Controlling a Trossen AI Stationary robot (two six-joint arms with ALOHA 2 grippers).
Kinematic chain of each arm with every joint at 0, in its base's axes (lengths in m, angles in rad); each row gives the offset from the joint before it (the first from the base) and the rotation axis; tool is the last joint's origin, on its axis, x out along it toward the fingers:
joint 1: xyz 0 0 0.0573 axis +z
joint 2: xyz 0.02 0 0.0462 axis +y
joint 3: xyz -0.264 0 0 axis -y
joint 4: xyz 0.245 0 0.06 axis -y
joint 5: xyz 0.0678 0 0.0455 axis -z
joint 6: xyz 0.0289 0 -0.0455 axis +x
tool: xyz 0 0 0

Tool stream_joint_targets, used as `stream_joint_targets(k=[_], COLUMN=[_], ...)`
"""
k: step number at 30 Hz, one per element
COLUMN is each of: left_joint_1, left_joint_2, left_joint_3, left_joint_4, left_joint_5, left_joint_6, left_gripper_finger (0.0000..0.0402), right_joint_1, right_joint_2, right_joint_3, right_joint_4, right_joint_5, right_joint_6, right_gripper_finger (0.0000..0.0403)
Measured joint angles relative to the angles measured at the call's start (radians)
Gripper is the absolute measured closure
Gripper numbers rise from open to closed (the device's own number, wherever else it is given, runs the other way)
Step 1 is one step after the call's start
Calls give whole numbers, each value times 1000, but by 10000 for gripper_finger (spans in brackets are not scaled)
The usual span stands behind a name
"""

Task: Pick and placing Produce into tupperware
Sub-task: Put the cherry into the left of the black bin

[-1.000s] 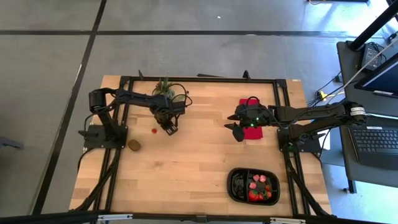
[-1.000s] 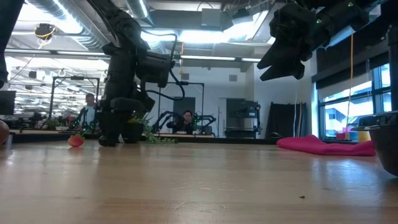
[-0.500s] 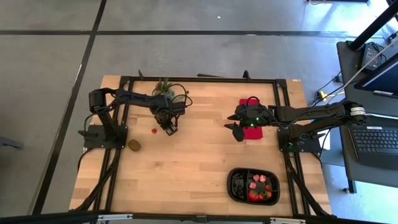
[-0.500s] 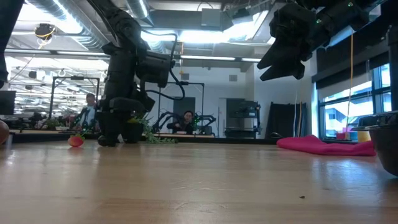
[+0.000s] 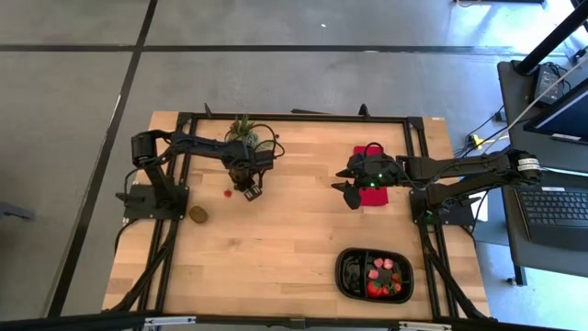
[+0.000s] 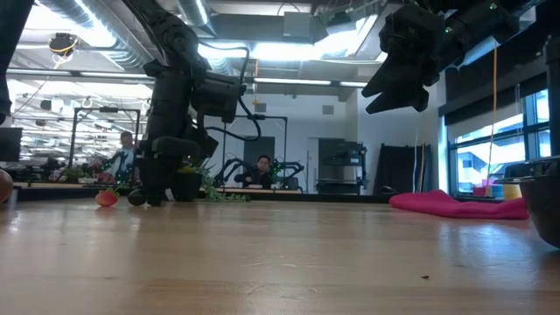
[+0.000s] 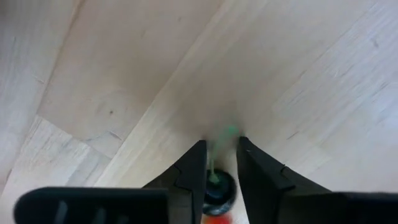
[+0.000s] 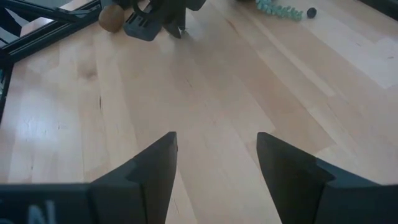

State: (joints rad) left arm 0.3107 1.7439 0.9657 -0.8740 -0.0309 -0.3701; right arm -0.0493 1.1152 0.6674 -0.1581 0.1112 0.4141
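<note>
My left gripper (image 5: 250, 190) points straight down at the table just in front of the potted plant (image 5: 243, 131), shut on a tiny dark, green-topped produce piece (image 7: 219, 186). A red strawberry piece (image 5: 228, 193) lies on the wood just left of it. A brown kiwi-like oval (image 5: 198, 214) lies nearer the left edge. The black tupperware (image 5: 347, 276) sits at the near right with several red pieces in it. My right gripper (image 5: 349, 195) hovers open above the table beside the red cloth (image 5: 375, 195). My left gripper has the dark round piece (image 7: 219, 191) pinched between its two fingers (image 7: 194, 167), which come from above and point down. The piece sits low at the table top. A bit of red shows behind it, and what that is I cannot tell.
Bare wood spreads between the two arms and toward the near edge. The plant's green sprigs (image 6: 219, 194) trail on the table behind my left gripper. A black frame rail runs along the table's sides (image 5: 175, 230).
My left gripper has stayed in place while its fingers have drawn closer together around the dark piece. My right gripper has kept still.
</note>
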Motion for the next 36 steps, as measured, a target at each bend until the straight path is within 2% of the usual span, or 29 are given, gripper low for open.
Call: stream_joint_targets(k=[10, 18, 20, 26, 31, 33, 36], left_joint_1=[0, -10, -8, -34, -98, -132, -182], left_joint_2=[0, -7, -8, -8, -10, -10, -10], left_joint_3=[0, -1, 5, 88, 150, 161, 167], left_joint_4=[2, 11, 12, 64, 290, 420, 642], left_joint_5=[11, 12, 74, 363, 622, 668, 654], left_joint_6=[16, 71, 103, 165, 227, 243, 251], left_gripper_finger=[397, 399, 397, 398, 399, 400, 400], right_joint_1=[0, 0, 0, 0, 0, 0, 0], right_joint_2=[0, 0, 0, 0, 0, 0, 0], right_joint_3=[0, 0, 0, 0, 0, 0, 0], right_joint_4=[0, 0, 0, 0, 0, -3, -22], right_joint_5=[0, 0, 0, 0, 0, 0, 0], right_joint_6=[0, 0, 0, 0, 0, -4, -27], right_gripper_finger=[181, 181, 181, 181, 181, 181, 181])
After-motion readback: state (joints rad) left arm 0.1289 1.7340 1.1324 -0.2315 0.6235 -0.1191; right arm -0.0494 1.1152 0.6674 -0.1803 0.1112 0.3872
